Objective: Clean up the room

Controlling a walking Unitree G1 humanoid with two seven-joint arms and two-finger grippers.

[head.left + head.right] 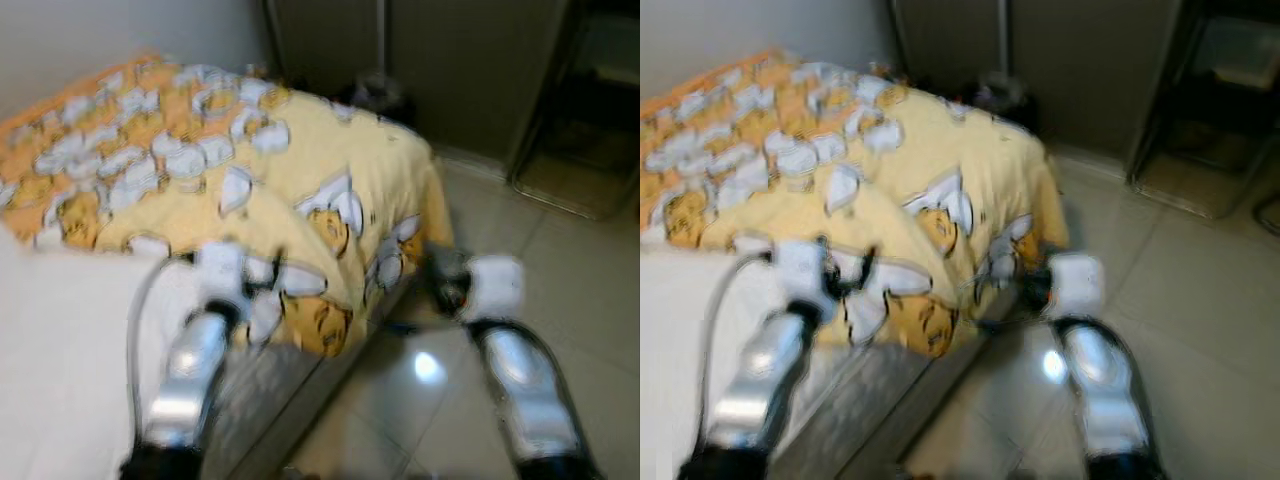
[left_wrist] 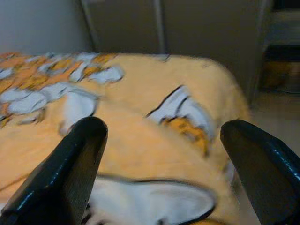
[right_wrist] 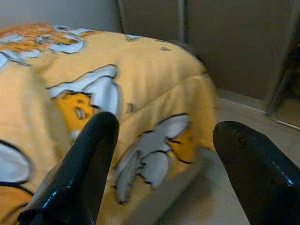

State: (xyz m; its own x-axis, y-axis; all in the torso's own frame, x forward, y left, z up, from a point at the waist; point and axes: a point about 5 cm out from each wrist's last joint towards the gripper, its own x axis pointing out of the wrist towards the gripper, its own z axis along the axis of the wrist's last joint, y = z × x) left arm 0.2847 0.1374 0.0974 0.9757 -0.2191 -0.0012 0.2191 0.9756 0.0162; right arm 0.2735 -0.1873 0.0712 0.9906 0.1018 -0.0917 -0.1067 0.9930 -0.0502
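Two silver arms nearest, reaching forward, blurred in the head views.
Bed [image 1: 60, 330]: largest item; bare white sheet at the near left, metal-grey side panel below the edge.
Blanket [image 1: 300, 170]: yellow and orange, cartoon print in white and black, rumpled over the far part of the bed, one corner hanging over the side down toward the floor.
Floor [image 1: 560, 250]: pale glossy tiles, light glare between the arms.
Wardrobe [image 1: 450, 60]: dark doors behind the bed's far end.
Rack [image 1: 590, 120]: dark frame on the right, by the wardrobe.
Dark object [image 1: 375, 92]: on the floor past the far corner of the bed, too blurred to identify.
Left gripper [image 2: 164, 173]: fingers [image 2: 70, 168] spread wide, nothing between them, held over the near folds of the blanket; contact with the cloth cannot be told.
Right gripper [image 3: 168, 173]: fingers [image 3: 84, 168] spread wide, empty, held beside the hanging corner of the blanket, over the floor at the bed's side.
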